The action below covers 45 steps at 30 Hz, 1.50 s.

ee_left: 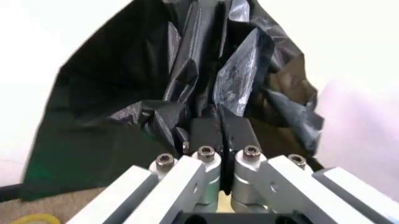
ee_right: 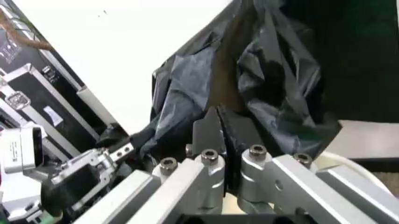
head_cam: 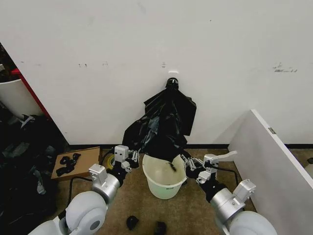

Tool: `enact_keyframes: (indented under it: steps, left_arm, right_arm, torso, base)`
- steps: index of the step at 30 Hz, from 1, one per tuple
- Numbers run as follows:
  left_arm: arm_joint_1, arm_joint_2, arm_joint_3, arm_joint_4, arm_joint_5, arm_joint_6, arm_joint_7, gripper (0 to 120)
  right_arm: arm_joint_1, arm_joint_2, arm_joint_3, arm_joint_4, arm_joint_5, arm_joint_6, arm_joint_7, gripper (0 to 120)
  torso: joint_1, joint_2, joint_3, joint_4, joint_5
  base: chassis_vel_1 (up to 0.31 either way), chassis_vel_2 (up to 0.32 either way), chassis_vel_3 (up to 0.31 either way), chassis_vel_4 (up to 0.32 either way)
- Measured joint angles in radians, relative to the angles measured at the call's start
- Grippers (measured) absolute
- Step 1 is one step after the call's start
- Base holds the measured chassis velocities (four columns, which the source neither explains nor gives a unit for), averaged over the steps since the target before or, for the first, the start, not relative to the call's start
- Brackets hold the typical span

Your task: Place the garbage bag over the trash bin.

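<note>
- Hanging from a knot high on the white wall point(head_cam: 146, 58), the garbage bag point(head_cam: 164, 125) is a big crinkly sheet of glossy black plastic, bunched tight at the top and flaring out into loose folds lower down.
- Its bottom edge droops right over the mouth of the trash bin point(head_cam: 165, 183), a white round bucket, slightly tapered, with a small dark label high on its side. The bin sits on the brownish floor point(head_cam: 190, 215) close to the wall, between the two arms.
- The left gripper point(head_cam: 131, 157) is at the bag's lower left edge, just beside the bin's rim. In the left wrist view its fingers point(ee_left: 206, 133) are pressed together with black plastic pinched between them, so it's clamped on the bag.
- The right gripper point(head_cam: 187, 161) is at the bag's lower right edge, also next to the rim. Right wrist view shows the same deal: fingers point(ee_right: 209, 130) closed tight on a fold of the bag.
- Up close the plastic looks thin and wrinkly, with greyish shiny patches where light hits the creases.
- Off to the left there's a flat brown board point(head_cam: 78, 161) with a few small black scraps on it, and a couple more dark scraps point(head_cam: 132, 223) lie on the floor in front of the bin.
- A white panel point(head_cam: 269, 161) stands to the right.
</note>
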Motion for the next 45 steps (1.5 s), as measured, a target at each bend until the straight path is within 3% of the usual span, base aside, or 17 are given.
enact_keyframes:
  steps: [6, 15, 27, 32, 35, 39, 41, 45]
  left_arm:
    - [-0.001, -0.004, -0.001, 0.003, -0.001, -0.001, 0.0, 0]
    - [-0.016, -0.004, 0.006, 0.005, -0.005, 0.004, -0.002, 0]
    - [-0.003, -0.012, 0.004, -0.005, -0.002, 0.006, -0.006, 0]
    - [-0.003, -0.011, 0.004, -0.008, -0.001, 0.007, -0.006, 0]
    - [-0.004, -0.01, 0.002, -0.008, -0.001, 0.007, -0.006, 0]
    - [-0.008, -0.014, 0.003, -0.003, -0.001, 0.008, -0.008, 0]
    - [-0.011, -0.016, 0.006, 0.001, -0.001, 0.008, -0.009, 0]
    - [-0.011, -0.016, 0.009, 0.003, 0.0, 0.009, -0.009, 0]
  right_arm:
    - [0.058, 0.01, -0.01, -0.074, -0.06, -0.002, -0.001, 0]
    - [0.216, 0.004, -0.048, -0.253, -0.03, -0.039, -0.035, 33]
    - [0.419, 0.027, -0.122, -0.379, -0.03, -0.07, 0.02, 76]
    - [0.435, 0.027, -0.13, -0.396, -0.015, -0.075, 0.032, 63]
    - [0.427, 0.023, -0.126, -0.386, -0.003, -0.075, 0.032, 48]
    - [0.423, 0.024, -0.126, -0.377, 0.009, -0.075, 0.037, 38]
    - [0.417, 0.027, -0.126, -0.373, 0.013, -0.074, 0.041, 25]
    - [0.409, 0.029, -0.126, -0.371, 0.013, -0.072, 0.042, 14]
  torso:
    - [0.0, 0.0, 0.0, 0.0, 0.0001]
    - [0.0, 0.0, 0.0, -0.0001, 0.0001]
    - [0.0, 0.0, 0.0, 0.0003, 0.0]
    - [0.0, 0.0, 0.0, -0.0001, 0.0]
    - [0.0, 0.0, 0.0, -0.0001, 0.0]
    - [0.0, 0.0, 0.0, -0.0001, 0.0]
    - [0.0, 0.0, 0.0, -0.0001, 0.0]
    - [0.0, 0.0, 0.0, 0.0, 0.0]
  base:
    - [0.0, 0.0, 0.0, 0.0]
    - [0.0, 0.0, 0.0, 0.0]
    - [0.0, 0.0, 0.0, 0.0]
    - [0.0, 0.0, 0.0, 0.0]
    - [0.0, 0.0, 0.0, 0.0]
    - [0.0, 0.0, 0.0, 0.0]
    - [0.0, 0.0, 0.0, 0.0]
    - [0.0, 0.0, 0.0, 0.0]
